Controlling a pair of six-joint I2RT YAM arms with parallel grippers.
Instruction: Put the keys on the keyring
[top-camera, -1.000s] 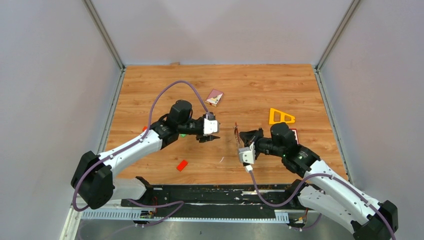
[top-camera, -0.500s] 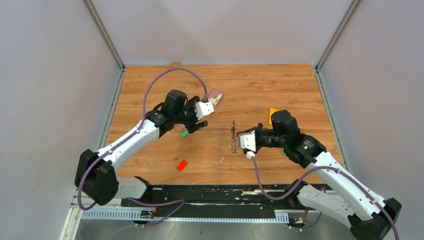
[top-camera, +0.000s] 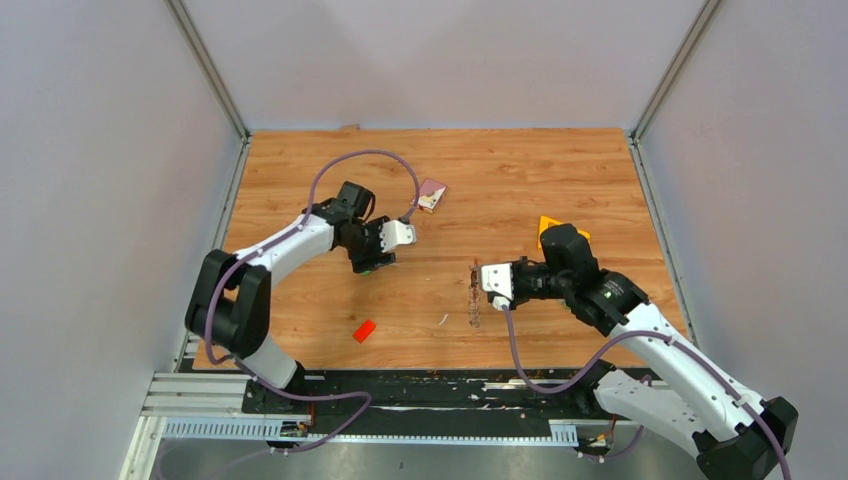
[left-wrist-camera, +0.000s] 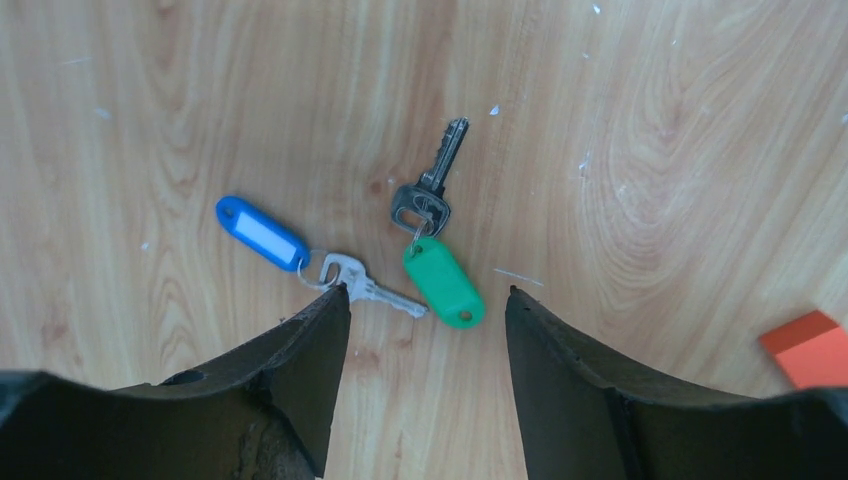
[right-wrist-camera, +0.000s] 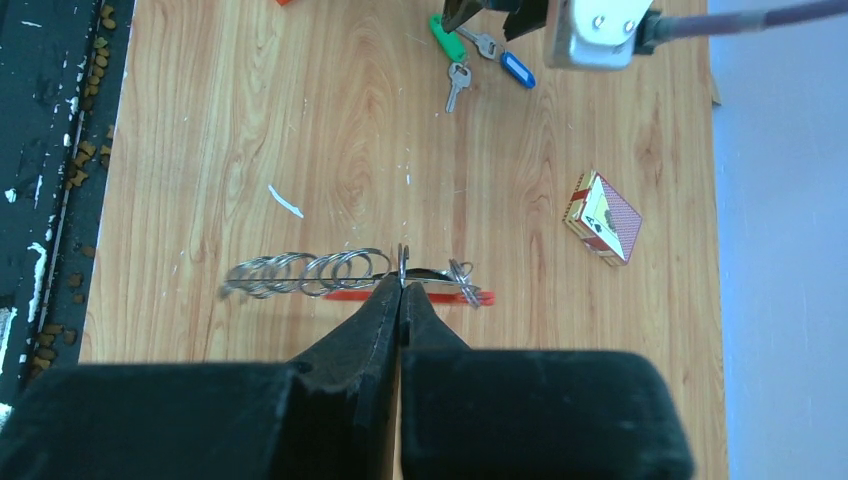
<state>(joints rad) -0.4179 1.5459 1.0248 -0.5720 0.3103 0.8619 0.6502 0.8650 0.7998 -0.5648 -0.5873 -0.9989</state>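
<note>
Left gripper (left-wrist-camera: 425, 300) apart over green key (left-wrist-camera: 424, 203) — light, flat, likely slippery (take the tag (left-wrist-camera: 445, 283)). Right gripper (right-wrist-camera: 401, 290) clamped on floppy keyring (right-wrist-camera: 300, 272).

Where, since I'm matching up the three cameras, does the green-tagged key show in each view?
Top external: the green-tagged key is left of centre, mostly hidden under the left gripper.
Left wrist: the key is at centre, just beyond the open left gripper.
Right wrist: the key is at the top edge, right of centre.
Shared landmark: the left gripper, close to the key in every view.
</note>
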